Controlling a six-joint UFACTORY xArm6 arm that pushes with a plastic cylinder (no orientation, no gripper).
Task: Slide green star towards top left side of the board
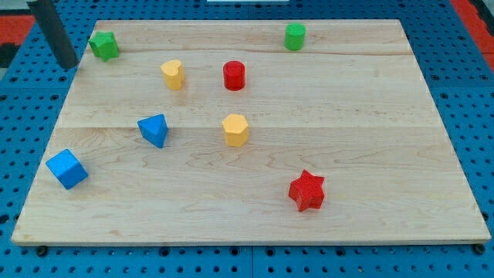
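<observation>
Wooden board (pixel 255 224): pale planks, visible grain, seams running across; it lies on a blue perforated base (pixel 15 139).

Green star (pixel 103 45): matte, chunky, lobed outline. It sits at the board's top-left corner, close to the left edge.

My tip (pixel 68 65): lower end of a straight dark matte rod slanting in from the view's top left. It ends just left of the green star, at or just off the board's left edge; a narrow gap shows between tip and star. The rod carries no jaws, so nothing spreads or pinches.

Other blocks, placed from the green star:
- Yellow heart-like block (pixel 172 74), right and slightly below.
- Red cylinder (pixel 234 76), further right, upright, flat round top.
- Green cylinder (pixel 294 36), far right, near the top edge.
- Blue triangular block (pixel 154 130), below and right, sharp edges.
- Yellow hexagonal block (pixel 235 130), below, further right.
- Blue cube (pixel 66 169), well below, tilted on its footprint.
- Red star (pixel 307 191), far toward the bottom right.
</observation>
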